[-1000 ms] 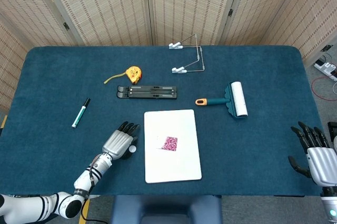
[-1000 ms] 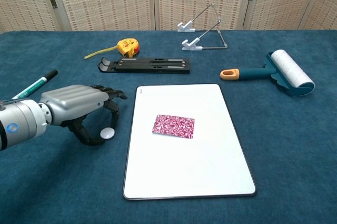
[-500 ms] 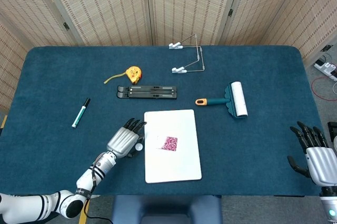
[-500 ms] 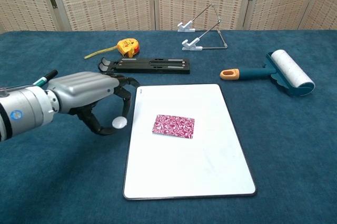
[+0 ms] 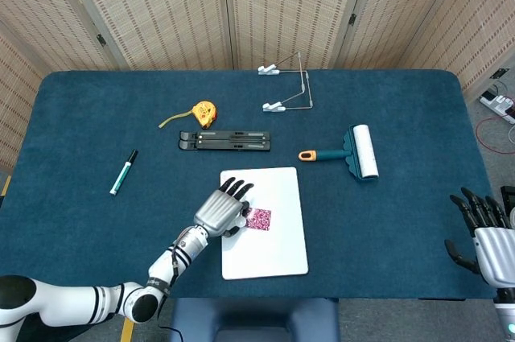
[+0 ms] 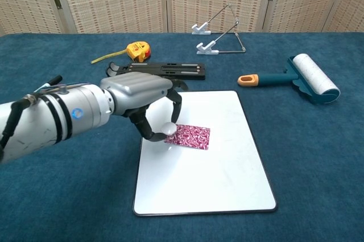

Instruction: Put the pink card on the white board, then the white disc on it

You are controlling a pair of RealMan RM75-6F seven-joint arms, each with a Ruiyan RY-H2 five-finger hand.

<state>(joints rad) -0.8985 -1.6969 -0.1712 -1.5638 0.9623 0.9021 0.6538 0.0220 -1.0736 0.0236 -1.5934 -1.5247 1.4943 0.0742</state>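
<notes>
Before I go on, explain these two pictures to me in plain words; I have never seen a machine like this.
This is a two-armed robot at a table covered in blue cloth. One picture looks down from its head, the other looks forward from its chest.

The left robot hand, silver with black fingers, pinches a small white disc above the flat white rectangular board, at the edge of the pink patterned card lying on it. The right robot hand waits open and empty at the table's edge.

Also on the cloth: a yellow tape measure, a black folding stand, a teal lint roller, a black-capped marker pen and a wire holder.
</notes>
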